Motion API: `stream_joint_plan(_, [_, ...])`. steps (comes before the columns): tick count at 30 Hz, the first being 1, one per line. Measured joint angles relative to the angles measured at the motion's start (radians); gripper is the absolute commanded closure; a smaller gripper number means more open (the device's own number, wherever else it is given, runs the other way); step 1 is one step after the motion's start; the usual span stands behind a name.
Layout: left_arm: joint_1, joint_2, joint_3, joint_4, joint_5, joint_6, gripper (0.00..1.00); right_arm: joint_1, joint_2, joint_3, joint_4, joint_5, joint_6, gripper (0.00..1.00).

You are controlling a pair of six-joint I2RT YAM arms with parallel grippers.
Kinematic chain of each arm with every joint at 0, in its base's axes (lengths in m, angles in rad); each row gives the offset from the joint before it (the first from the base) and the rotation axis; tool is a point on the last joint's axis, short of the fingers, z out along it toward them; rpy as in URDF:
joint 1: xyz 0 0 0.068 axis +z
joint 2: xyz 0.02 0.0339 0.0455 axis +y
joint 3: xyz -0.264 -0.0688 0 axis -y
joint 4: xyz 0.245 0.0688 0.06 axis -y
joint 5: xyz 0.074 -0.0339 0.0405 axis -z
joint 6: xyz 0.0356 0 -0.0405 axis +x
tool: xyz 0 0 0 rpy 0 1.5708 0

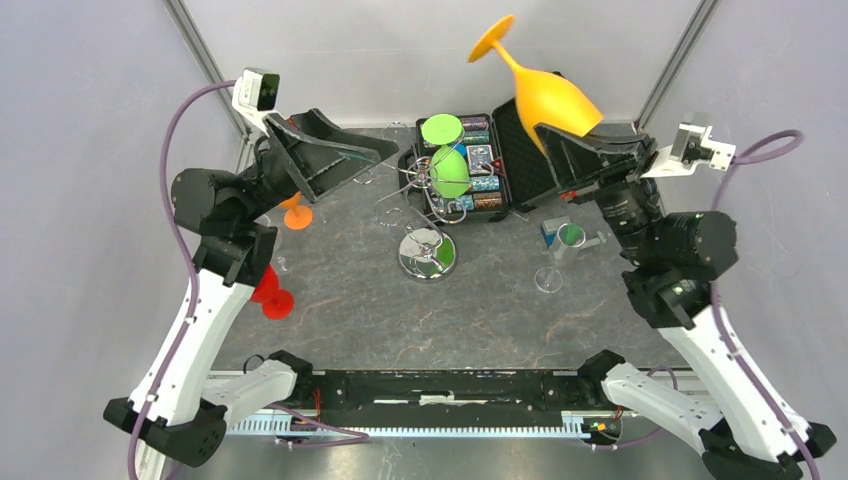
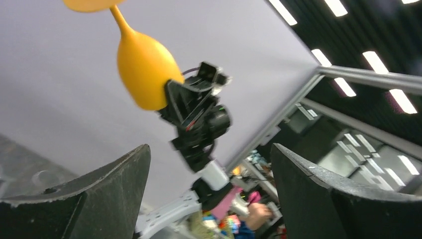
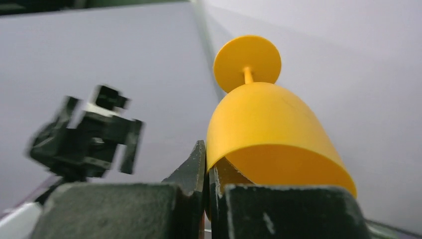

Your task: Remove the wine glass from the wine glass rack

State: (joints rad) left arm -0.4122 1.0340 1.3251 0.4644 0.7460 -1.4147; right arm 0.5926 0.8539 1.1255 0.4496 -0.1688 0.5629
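My right gripper (image 1: 548, 133) is shut on the rim of a yellow wine glass (image 1: 548, 93) and holds it high above the table's back right, tilted with its foot up. In the right wrist view the glass (image 3: 263, 124) has one finger inside and one outside its rim, at the gripper (image 3: 207, 167). The chrome wine glass rack (image 1: 427, 255) stands mid-table on its mirrored disc base, and a green glass (image 1: 450, 170) hangs on its wire arms. My left gripper (image 1: 350, 147) is open and empty, raised at the back left. The left wrist view, between the open gripper (image 2: 209, 149), shows the yellow glass (image 2: 144, 74).
An open black case (image 1: 490, 160) lies behind the rack. An orange glass (image 1: 296, 214) and a red glass (image 1: 272, 295) stand at the left. A clear glass (image 1: 548, 275) and a small blue-green box (image 1: 566, 236) stand at the right. Grey walls enclose the table.
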Motion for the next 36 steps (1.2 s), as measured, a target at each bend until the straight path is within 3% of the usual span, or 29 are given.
stream_joint_plan(5, [0.000, -0.025, 0.027, -0.270, -0.008, 0.307, 0.05, 0.000, -0.024, 0.150, -0.457, 0.225, -0.220, 1.00])
stream_joint_plan(10, [0.000, -0.015, 0.028, -0.465, -0.037, 0.498, 0.04, 0.000, -0.041, 0.195, -0.839, 0.398, -0.317, 1.00])
stream_joint_plan(15, [0.000, -0.012, 0.033, -0.605, -0.090, 0.628, 0.03, 0.000, -0.041, 0.200, -1.115, 0.586, -0.356, 1.00])
stream_joint_plan(27, [0.000, -0.047, 0.035, -0.728, -0.185, 0.759, 0.00, -0.001, 0.091, 0.264, -1.475, 0.965, -0.348, 1.00])
stream_joint_plan(36, [0.000, -0.060, 0.035, -0.733, -0.190, 0.770, 0.00, -0.015, 0.105, 0.047, -1.640, 0.948, -0.213, 1.00])
